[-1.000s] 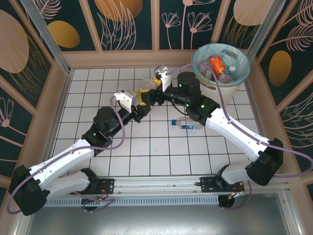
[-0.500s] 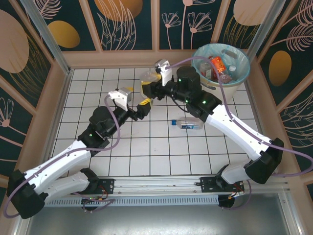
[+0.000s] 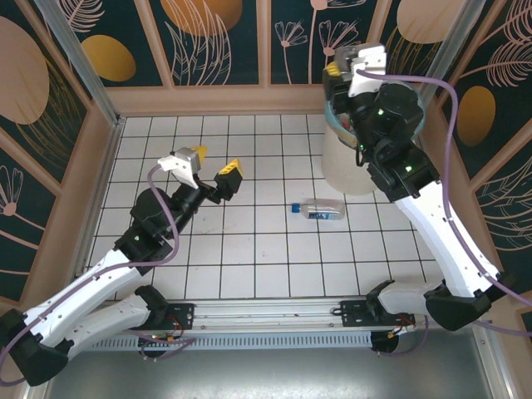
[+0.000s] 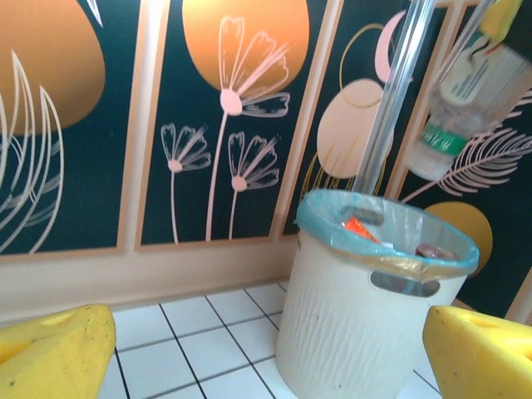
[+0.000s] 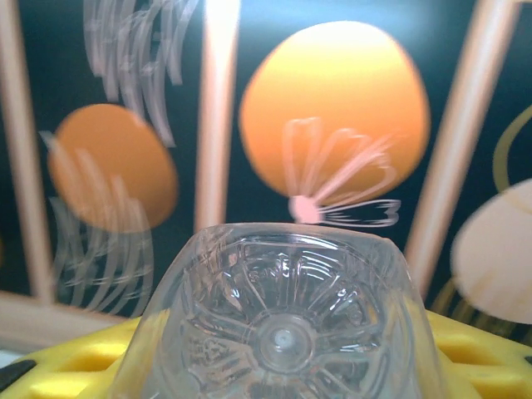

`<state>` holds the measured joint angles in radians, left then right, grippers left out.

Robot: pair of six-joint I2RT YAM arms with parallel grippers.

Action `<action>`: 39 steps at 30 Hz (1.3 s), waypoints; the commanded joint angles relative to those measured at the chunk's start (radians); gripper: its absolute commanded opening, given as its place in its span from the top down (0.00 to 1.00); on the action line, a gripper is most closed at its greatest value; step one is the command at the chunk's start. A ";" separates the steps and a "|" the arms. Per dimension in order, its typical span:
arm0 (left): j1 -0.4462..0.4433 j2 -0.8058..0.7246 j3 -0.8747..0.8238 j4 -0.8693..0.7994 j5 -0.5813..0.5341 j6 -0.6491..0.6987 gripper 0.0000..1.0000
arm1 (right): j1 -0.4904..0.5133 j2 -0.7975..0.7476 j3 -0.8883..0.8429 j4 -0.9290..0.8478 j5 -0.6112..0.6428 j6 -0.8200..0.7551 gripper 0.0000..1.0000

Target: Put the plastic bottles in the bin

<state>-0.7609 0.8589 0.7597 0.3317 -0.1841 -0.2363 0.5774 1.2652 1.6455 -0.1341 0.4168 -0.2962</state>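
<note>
Plastic bottles (image 3: 317,210) like these are probably light, thin-walled and slick, so you do best taking one across the mid-body, firmly enough to dent it slightly. Your right gripper (image 3: 337,73) is closed partway around a clear bottle (image 5: 283,324), its base facing the wrist camera, with the arm stretched up high over the bin (image 3: 345,170) at 1 o'clock of the table. Your left gripper (image 3: 214,162) hangs wide open and empty at 10 o'clock of centre, and a loose bottle (image 3: 317,210) lies flat at the bin's 7 o'clock.
</note>
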 commanded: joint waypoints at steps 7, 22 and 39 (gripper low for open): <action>0.002 0.064 0.057 -0.057 0.057 -0.097 0.06 | -0.161 0.024 -0.096 0.113 0.118 -0.205 0.55; 0.002 0.029 0.012 -0.035 -0.005 -0.118 0.06 | -0.259 0.159 -0.125 0.072 0.220 -0.175 0.54; 0.002 0.107 0.039 -0.018 -0.003 -0.114 0.06 | -0.354 0.258 -0.086 -0.031 0.212 -0.134 0.49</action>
<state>-0.7609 0.9619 0.7834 0.2802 -0.1844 -0.3431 0.2363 1.5143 1.5185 -0.1593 0.6125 -0.4541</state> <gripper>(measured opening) 0.937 0.571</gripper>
